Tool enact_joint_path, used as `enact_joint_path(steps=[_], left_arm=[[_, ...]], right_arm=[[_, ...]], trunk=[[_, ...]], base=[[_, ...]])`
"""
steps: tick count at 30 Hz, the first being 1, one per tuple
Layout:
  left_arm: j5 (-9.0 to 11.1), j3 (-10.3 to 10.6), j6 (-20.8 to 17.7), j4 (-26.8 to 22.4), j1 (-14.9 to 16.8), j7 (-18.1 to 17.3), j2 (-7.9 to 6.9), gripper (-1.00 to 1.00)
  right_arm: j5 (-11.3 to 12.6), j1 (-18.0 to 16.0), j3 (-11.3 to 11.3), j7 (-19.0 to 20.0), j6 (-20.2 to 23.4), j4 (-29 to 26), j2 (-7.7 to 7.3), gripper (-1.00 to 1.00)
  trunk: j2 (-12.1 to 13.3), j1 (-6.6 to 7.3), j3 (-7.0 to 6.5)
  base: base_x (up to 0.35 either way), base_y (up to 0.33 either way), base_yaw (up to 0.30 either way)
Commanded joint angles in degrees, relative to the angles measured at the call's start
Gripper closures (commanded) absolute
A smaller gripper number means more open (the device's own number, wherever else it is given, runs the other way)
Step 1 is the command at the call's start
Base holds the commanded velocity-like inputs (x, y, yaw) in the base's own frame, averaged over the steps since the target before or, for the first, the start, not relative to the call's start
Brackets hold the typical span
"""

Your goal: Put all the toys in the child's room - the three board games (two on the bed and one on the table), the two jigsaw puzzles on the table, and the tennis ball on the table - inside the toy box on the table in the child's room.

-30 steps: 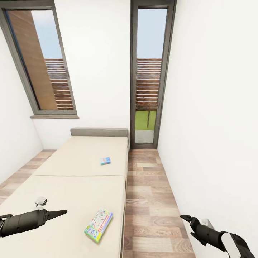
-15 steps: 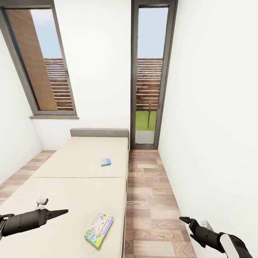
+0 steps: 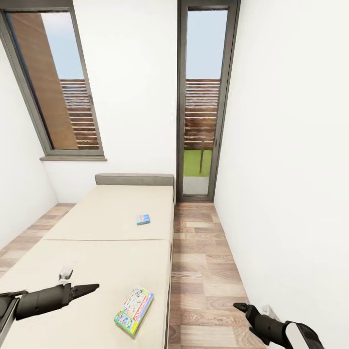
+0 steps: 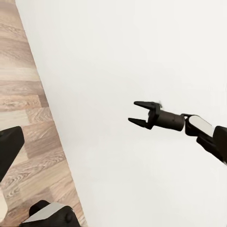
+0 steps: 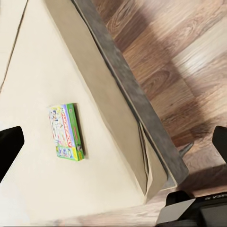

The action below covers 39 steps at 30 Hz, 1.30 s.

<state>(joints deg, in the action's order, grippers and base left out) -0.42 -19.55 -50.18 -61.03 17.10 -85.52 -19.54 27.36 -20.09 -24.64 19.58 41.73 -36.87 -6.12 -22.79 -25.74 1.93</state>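
2 board games [image 3: 134,304] on bed [image 3: 97,232], window [image 3: 53,82] and glass door [image 3: 201,106] beyond.

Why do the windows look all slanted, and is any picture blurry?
Head view: its wide lens tilts the left window and the glass door; the game box on the bed stays sharp. Right wrist view: the floor is blurry, shadowed beside the bed.

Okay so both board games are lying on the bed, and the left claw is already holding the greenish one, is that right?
Not quite. Both board games do lie on the bed, but the left claw holds nothing: in the head view the greenish board game lies apart from it, and the blue board game farther up.
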Motion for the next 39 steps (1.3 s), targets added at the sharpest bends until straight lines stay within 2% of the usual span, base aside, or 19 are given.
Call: enact_joint_path(steps=[1,6,9,13,20,31,37,38,39], left_arm=[[-0.1,-0.3,-0.6,0.1,-0.3,-0.6,-0.07,-1.0],[-0.2,-0.8,-0.4,0.4,-1.9,-2.2,-0.24,-1.0],[-0.2,-0.9,-0.4,0.5,-2.9,-3.0,-0.29,-1.0],[-0.3,-0.9,-0.4,0.5,-3.9,-3.1,-0.34,-1.0],[-0.4,-1.0,-0.4,0.6,-3.9,-2.1,-0.33,-1.0],[-0.2,-0.9,-0.4,0.4,-3.1,1.4,-0.23,-1.0],[-0.1,-0.6,-0.5,0.3,-2.7,3.3,1.03,-1.0],[-0.1,-0.5,-0.5,0.3,-2.5,16.1,1.2,-1.0],[0.0,-0.4,-0.5,0.2,-2.3,17.2,1.35,-1.0]], right_arm=[[0.2,0.0,0.0,0.5,0.7,0.0,0.05,-1.0],[1.8,0.0,0.9,2.2,1.0,0.0,0.13,-1.0],[1.9,0.0,1.3,3.1,1.0,0.0,0.15,-1.0],[2.0,0.0,1.5,4.1,0.6,0.0,0.18,-1.0],[2.0,0.1,1.8,4.1,-1.5,0.0,0.18,-1.0],[-1.4,0.1,1.8,4.1,-3.3,0.0,0.49,-1.0],[-3.3,0.1,1.8,4.1,-5.0,0.0,1.11,-1.0],[-7.8,0.1,1.8,4.0,-6.8,0.0,1.15,-1.0],[-7.9,0.1,1.8,4.0,-7.4,0.0,1.17,-1.0]], trunk=[[-0.1,-0.04,0.14],[-0.1,-0.04,0.14],[-0.1,-0.04,0.14],[-0.1,-0.04,0.14],[-0.1,-0.04,0.14],[-0.1,-0.04,0.14],[-0.1,-0.04,0.14],[-0.1,-0.04,0.14],[-0.1,-0.04,0.14]], base=[[0.0,0.0,0.0],[0.0,0.0,0.0],[0.0,0.0,0.0],[0.0,0.0,0.0],[0.0,0.0,0.0],[0.0,0.0,0.0],[0.0,0.0,0.0],[0.0,0.0,0.0],[0.0,0.0,0.0]])
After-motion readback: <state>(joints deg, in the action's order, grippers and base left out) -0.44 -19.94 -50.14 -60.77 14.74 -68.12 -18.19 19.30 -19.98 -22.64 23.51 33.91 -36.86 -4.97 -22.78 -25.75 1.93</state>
